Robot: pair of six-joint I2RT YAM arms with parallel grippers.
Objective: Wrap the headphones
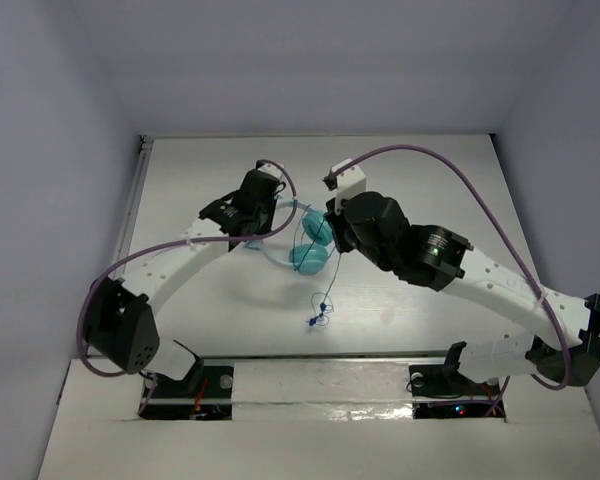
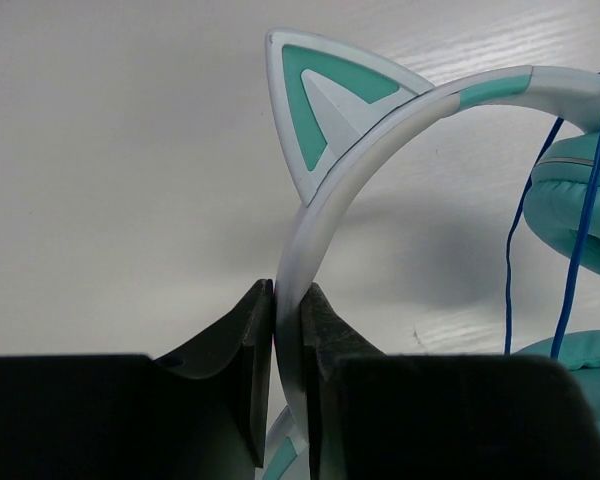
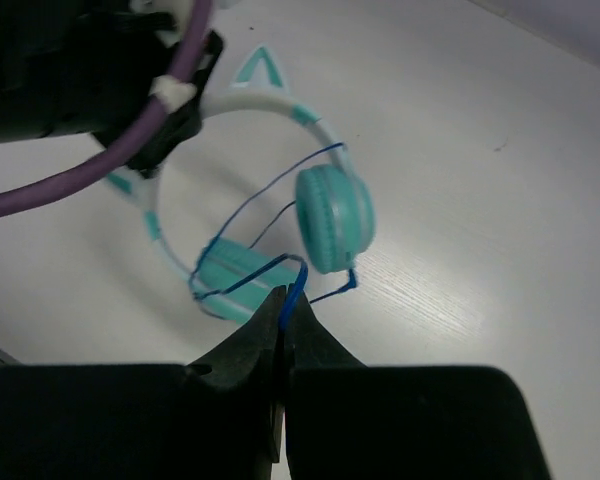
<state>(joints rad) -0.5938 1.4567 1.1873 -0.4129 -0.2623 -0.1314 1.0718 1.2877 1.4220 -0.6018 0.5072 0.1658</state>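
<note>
earcups [image 3: 332, 218]: teal
headband [image 2: 315, 215]: pale white, teal cat-ear insets
cord [image 3: 293, 288]: dark blue
robot cables [image 3: 70, 187]: purple
table [image 1: 400, 310]: white, faint grain

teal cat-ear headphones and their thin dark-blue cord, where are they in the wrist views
teal cat-ear headphones [image 2: 322, 108], left wrist view, on the cat-ear point
thin dark-blue cord [image 3: 296, 282], right wrist view, on its lowest visible stretch

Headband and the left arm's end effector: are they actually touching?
Touching. The left wrist view shows the left end effector shut on the headband, with both fingers pressed flat against its sides and no gap.
</note>
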